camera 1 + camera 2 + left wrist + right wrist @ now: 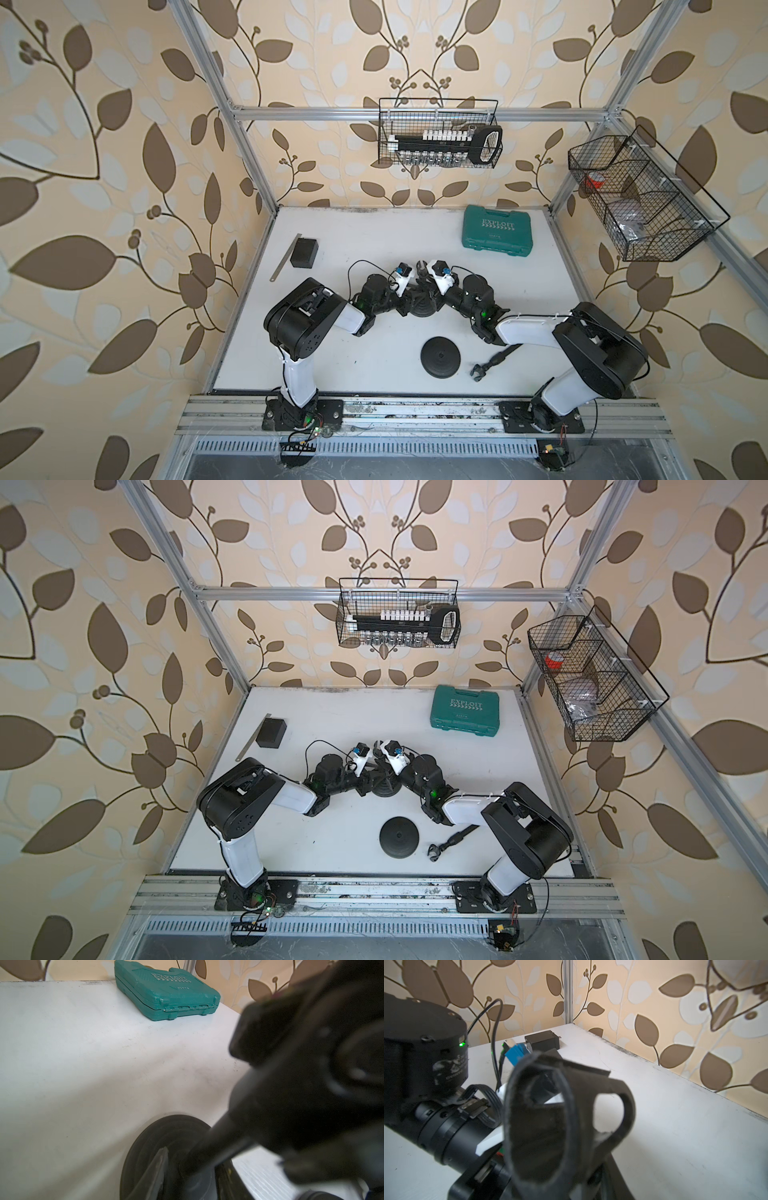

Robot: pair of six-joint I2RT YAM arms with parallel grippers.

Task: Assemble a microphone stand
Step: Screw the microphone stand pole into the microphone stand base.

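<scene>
Top views first. Both arms met at ctr frame over the stand base (pixel 422 312), a black disc on the white table (pixel 374 232). The mic clip (pixel 421 266) poked up btwn the two wrist cams. Left gripper (pixel 412 298) and right gripper (pixel 430 293) crowded in from either side. Their jaws were hidden from up here, so gap and grip couldn't be told.

A second disc (pixel 440 357) lay lower ctr, apart from both grippers. A loose clamp arm (pixel 492 362) lay near it on the right. Green case (pixel 497 230) sat shut at the table's upper right. Black box (pixel 304 252) and metal ruler (pixel 286 258) sat side by side at upper left. Leaf wallpaper all round.

The back basket (pixel 388 124) held a socket rack (pixel 449 143). The side basket (pixel 656 245) had something red (pixel 596 183) in its upper compartment and clear bags (pixel 631 227) lower down.

Left wrist view: the base sat at bottom ctr w/ the pole (pixel 209 1147) rising from it. One finger (pixel 159 1164) stood just beside the pole's foot w/ a sliver of gap. Gripped or not, couldn't tell. A blurred black mass filled the right of frame. The case was at the top.

Right wrist view: the clip filled ctr frame, close up. This gripper's own fingers weren't visible, so its opening and hold couldn't be told. The left arm's wrist sat at frame left, the box far behind.
</scene>
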